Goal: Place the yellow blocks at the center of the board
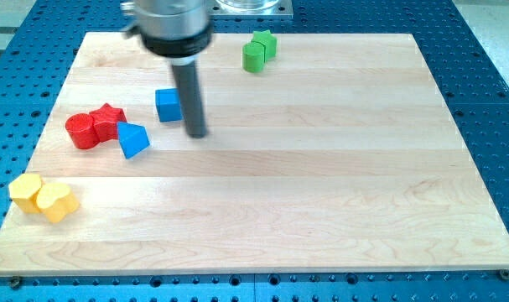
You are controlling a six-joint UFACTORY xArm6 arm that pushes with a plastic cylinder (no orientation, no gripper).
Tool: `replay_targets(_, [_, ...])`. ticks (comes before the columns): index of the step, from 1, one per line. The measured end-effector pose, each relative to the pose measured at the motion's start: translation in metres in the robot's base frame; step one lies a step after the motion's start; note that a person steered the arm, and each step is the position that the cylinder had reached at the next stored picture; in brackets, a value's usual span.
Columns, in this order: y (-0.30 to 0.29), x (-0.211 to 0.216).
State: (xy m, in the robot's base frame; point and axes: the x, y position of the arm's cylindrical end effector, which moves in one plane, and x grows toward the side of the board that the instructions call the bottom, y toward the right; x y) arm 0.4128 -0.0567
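Observation:
Two yellow blocks lie touching near the board's bottom-left corner: a yellow hexagonal block on the left and a yellow heart-like block to its right. My tip rests on the board above and to the right of them, far off. It stands just right of a blue cube and right of a blue triangular block.
A red cylinder and a red star block sit together at the view's left, beside the blue triangle. Two green blocks sit touching near the top edge. The wooden board lies on a blue perforated table.

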Motion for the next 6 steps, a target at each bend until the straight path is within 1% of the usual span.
replay_targets(1, [-0.006,-0.034])
replay_targets(3, [-0.111,-0.036])
replay_targets(4, [-0.048,-0.026])
replay_targets(5, [0.019,0.015])
replay_targets(6, [-0.038,0.064])
